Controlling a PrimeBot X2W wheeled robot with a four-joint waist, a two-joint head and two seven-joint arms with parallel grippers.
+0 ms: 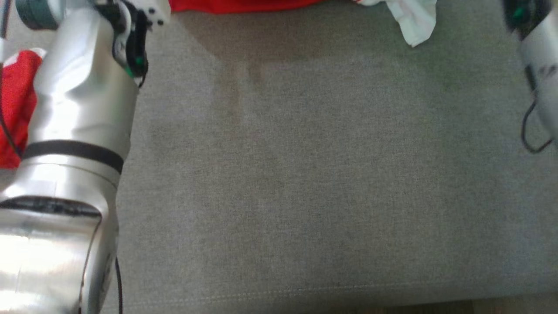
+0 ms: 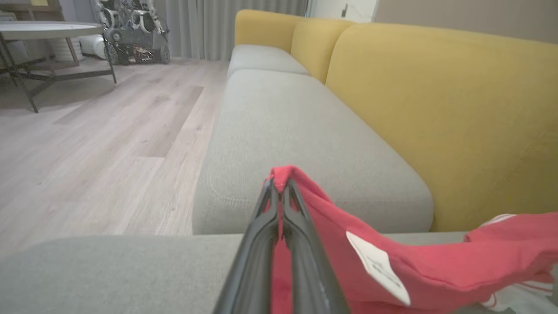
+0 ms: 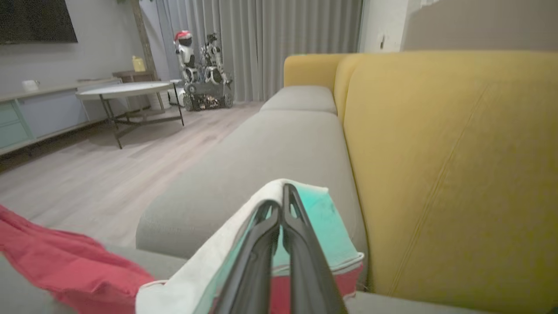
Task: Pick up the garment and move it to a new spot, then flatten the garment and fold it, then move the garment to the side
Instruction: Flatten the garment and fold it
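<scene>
Both arms hold the red cloth garment with a white panel [image 2: 436, 270] stretched above the far edge of the grey woven sofa seat [image 1: 305, 196]. The left gripper [image 2: 280, 185] pinches a red fold, its fingers pressed together on it, and the right gripper [image 3: 283, 194] clamps the white edge (beside the mustard-yellow backrest [image 3: 436, 152]). Flattening it well likely calls for level, taut corners lowered together onto the seat.

Garment [image 2: 436, 270]: red cloth, matt. Seat cushion [image 1: 305, 196]: grey woven fabric. L forearm [image 1: 83, 100]: glossy silver.
</scene>
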